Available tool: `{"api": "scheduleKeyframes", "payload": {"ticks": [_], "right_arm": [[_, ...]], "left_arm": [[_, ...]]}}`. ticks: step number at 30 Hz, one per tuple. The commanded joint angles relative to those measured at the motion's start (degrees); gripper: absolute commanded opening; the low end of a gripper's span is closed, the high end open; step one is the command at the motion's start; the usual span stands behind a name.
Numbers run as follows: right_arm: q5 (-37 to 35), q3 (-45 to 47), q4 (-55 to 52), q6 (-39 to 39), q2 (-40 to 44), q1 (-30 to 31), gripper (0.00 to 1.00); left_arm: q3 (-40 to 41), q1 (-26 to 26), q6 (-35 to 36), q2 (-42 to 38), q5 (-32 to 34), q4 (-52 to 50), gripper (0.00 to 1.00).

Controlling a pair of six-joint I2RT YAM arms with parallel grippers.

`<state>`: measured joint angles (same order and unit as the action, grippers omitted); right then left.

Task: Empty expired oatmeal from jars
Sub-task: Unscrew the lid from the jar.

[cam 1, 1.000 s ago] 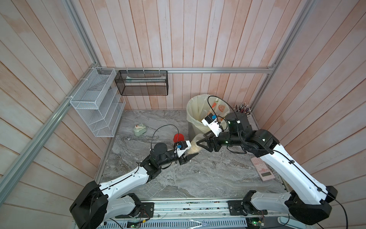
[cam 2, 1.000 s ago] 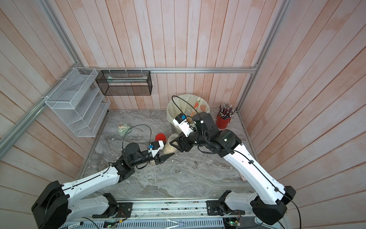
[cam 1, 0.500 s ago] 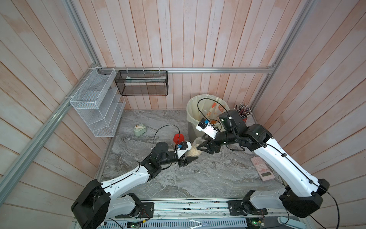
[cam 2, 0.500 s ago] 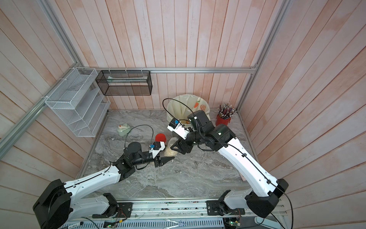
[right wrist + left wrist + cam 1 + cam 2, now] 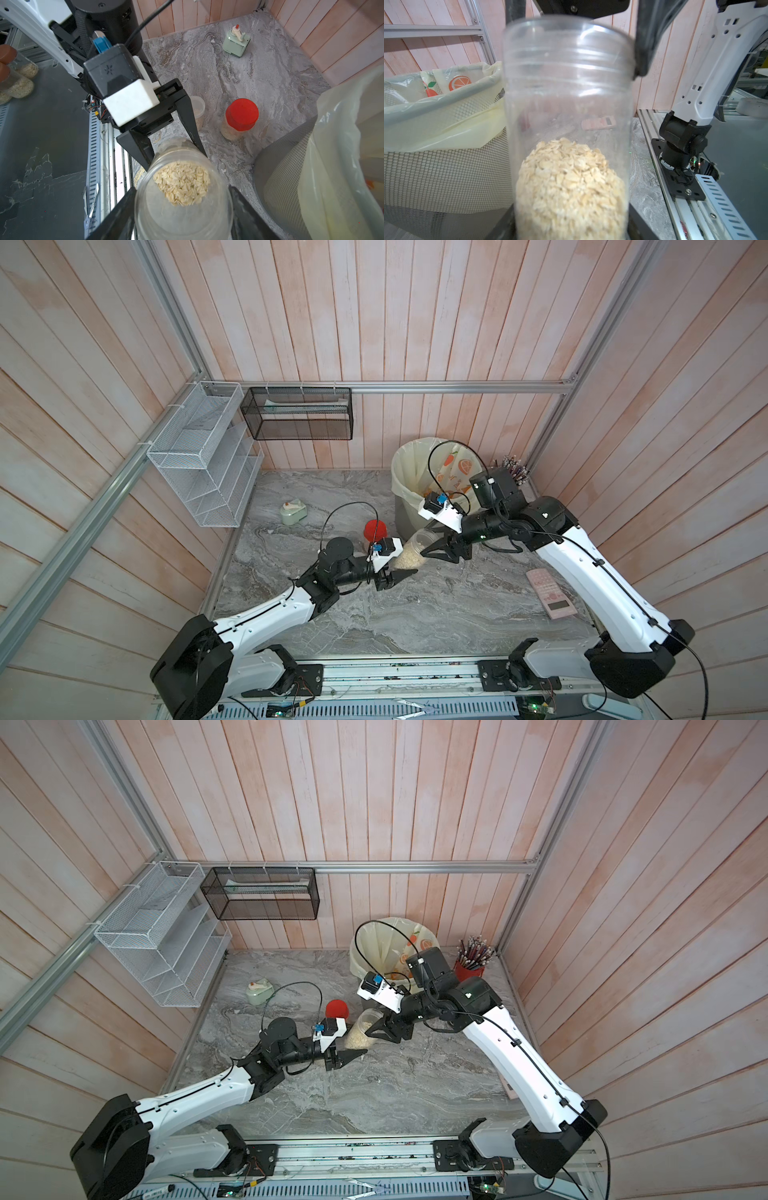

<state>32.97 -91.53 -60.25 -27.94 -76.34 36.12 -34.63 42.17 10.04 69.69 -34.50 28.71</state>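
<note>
Our left gripper (image 5: 402, 565) clamps the jar (image 5: 409, 551); right gripper (image 5: 426, 541) straddles its neck, grip unclear; mouth points one o'clock, bin (image 5: 402, 518) adjacent.

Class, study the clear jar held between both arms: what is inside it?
Pale oatmeal flakes fill the lower part of the jar; the upper part looks empty. The flakes cover its bottom; anything beneath is hidden.

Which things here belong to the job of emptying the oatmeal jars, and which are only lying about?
For the job:
- tilted jar with oatmeal
- jar with red lid
- jar with clear lid
- bin

Lying about:
- green pencil sharpener
- pink calculator
- pencil cup
- white wire rack
- black mesh basket
</note>
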Motion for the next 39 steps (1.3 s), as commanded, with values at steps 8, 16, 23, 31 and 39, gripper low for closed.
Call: {"api": "scheduleKeyframes", "payload": {"ticks": [8, 16, 23, 31, 39], "right_arm": [[-1.4, -1.1, 2.8, -2.3, -1.3, -1.5, 0.62], [-1.5, 1.8, 5.8, -1.0, 0.9, -1.5, 0.74], [-1.2, 2.5, 6.5, -0.2, 1.1, -1.5, 0.78], [1.4, 4.6, 8.8, 1.0, 3.5, -1.5, 0.89], [3.8, 9.6, 14.2, 5.0, 9.3, -1.6, 0.98]], "left_arm": [[-1.5, 0.4, -0.2, 0.2, -3.5, 2.9, 0.02], [-1.3, 0.4, -0.1, -0.1, -2.9, 3.6, 0.02], [-1.3, 0.4, -0.2, -0.2, -2.9, 4.0, 0.02], [-1.1, 0.4, 0.1, -0.1, -1.0, 4.6, 0.02], [-0.8, 0.4, 0.6, -0.3, 1.8, 5.5, 0.02]]}}
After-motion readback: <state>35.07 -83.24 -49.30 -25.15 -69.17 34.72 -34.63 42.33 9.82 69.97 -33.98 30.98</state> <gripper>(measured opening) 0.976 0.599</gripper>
